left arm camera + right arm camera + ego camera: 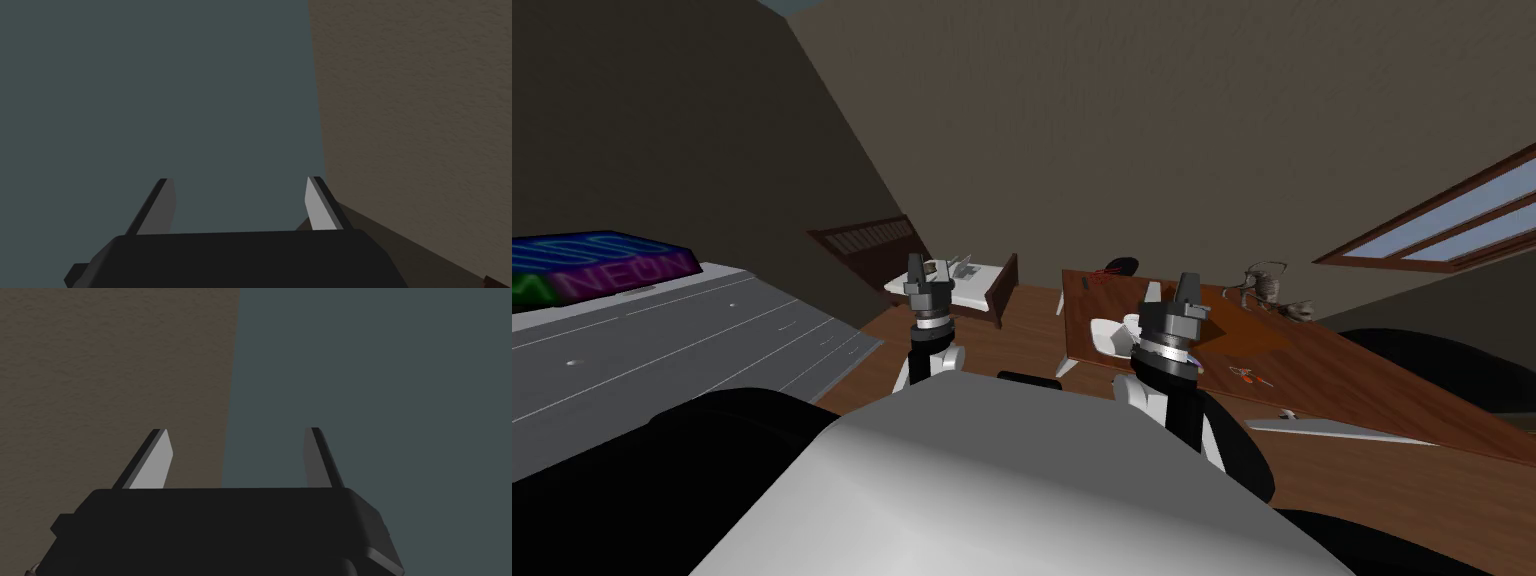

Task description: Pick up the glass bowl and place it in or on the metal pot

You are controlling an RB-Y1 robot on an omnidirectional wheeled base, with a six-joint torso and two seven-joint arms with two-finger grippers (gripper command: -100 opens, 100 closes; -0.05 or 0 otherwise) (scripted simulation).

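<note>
**Bowl not yet in reach, both jaws empty**

We stand at the near end of a long brown wooden surface (1362, 380). Both arms are raised in front of us. The left jaws are about a third of the wrist view apart and hold nothing, and the right jaws are spread just as wide and equally bare.

We take the pale, white-drawn shallow bowl (1110, 336) on the near end of that surface to be the task's thing. It sits just beside the right arm (1167, 352) in the head view. Farther along the same surface, toward its far edge, is a greyish, wiry-looking round vessel (1267, 286). It may be the pot, but it is too small to be sure. Whether either container has anything in it, we cannot tell.

In our judgement the step in hand is the reach:
- Tip the right arm down from its raised pose, so that its wrist camera finds the bowl before we commit.
- Come in from above the rim, one blade inside the wall and one outside.
- Close gently, since a smooth bowl is likely to slip.
- Lift straight up off the surface and keep the bowl level on the way to the vessel.
</note>
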